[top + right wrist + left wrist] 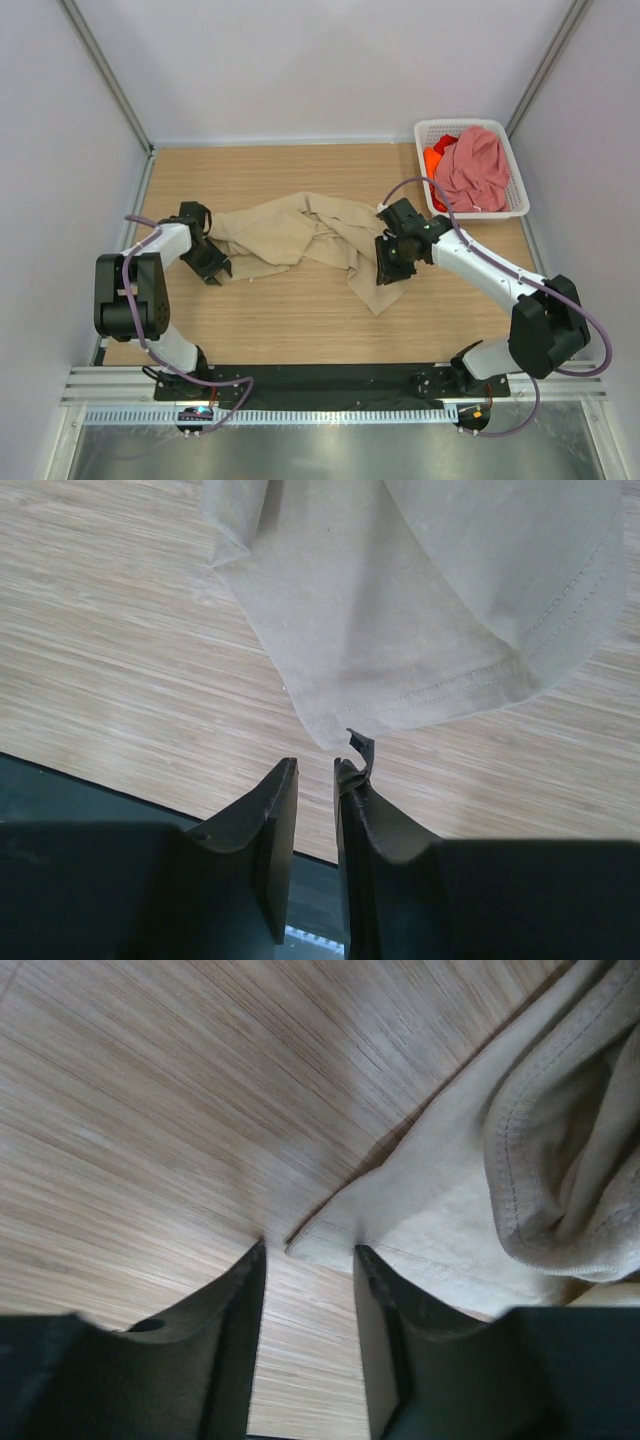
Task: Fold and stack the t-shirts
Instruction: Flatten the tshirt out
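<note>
At mid-table (290, 320), the beige t-shirt (300, 232) is laid crosswise; its ends are met by the left gripper (310, 1248) and right gripper (316, 763), both part-open, empty.

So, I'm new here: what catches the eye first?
A crumpled beige t-shirt sprawls across the middle of the table, with the left end effector at its left edge and the right end effector at its right. In the far right corner, a white basket holds a pink t-shirt and an orange t-shirt.
</note>
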`<state>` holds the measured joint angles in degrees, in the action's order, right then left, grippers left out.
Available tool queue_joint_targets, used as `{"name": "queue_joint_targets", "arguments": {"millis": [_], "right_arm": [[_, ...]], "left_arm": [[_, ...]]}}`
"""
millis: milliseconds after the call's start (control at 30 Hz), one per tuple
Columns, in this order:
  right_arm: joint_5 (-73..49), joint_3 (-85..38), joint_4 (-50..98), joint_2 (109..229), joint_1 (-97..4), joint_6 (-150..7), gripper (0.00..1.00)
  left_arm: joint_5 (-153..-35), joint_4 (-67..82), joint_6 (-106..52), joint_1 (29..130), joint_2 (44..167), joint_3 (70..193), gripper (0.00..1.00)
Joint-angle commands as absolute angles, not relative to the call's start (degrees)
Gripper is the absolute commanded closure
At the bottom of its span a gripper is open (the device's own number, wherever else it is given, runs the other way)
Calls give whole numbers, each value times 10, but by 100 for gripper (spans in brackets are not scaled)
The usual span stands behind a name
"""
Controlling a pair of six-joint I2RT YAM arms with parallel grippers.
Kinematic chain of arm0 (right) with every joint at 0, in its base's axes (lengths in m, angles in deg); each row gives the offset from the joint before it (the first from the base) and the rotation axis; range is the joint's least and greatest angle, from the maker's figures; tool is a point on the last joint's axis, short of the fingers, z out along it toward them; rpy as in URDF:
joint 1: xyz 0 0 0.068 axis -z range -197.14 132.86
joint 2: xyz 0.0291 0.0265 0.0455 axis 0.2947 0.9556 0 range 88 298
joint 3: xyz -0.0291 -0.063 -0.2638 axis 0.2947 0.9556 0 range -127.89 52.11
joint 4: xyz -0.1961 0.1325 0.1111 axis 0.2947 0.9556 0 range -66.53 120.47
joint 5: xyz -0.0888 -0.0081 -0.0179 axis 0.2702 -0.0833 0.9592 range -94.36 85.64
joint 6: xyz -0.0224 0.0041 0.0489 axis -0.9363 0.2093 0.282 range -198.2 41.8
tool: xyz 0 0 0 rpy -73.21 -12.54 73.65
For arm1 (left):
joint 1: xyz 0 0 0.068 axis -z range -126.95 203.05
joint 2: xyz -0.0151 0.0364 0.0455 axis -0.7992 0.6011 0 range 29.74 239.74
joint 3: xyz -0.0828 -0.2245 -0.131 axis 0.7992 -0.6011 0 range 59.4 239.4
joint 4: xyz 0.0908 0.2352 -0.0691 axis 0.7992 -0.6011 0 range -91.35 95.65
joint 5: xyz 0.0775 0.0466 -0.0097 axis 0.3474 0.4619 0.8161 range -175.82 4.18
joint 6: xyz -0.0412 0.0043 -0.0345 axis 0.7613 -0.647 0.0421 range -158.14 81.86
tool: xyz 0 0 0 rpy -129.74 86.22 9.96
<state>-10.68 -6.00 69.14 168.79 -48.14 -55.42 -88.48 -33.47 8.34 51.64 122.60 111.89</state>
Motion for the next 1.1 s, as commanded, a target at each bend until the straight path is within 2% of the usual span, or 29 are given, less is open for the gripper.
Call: {"name": "queue_joint_targets", "arguments": {"millis": [0,67,100,133,233,267,700,1067], "right_arm": [[-119,-59,672,1692,-483,-546,73],[-128,-59,669,1698,-483,-546,76],[-130,-59,671,1704,-483,-544,77],[-131,-59,671,1706,-483,-544,78],[-137,-50,671,1710,-483,-540,77],[-137,-43,672,1711,-483,-538,78],[-106,31,642,1726,-546,-471,58],[-23,22,628,1797,-556,-435,57]], "left_arm": [[-876,-321,81,513,1249,1127,62],[-871,-327,76,514,1261,1133,68],[-870,-332,73,514,1266,1137,78],[-866,-336,68,514,1270,1145,83],[-862,-343,59,514,1274,1149,91],[-862,-346,58,514,1267,1149,99],[-848,-394,27,514,1124,1113,100],[-876,-403,18,515,1075,1104,100]]}}
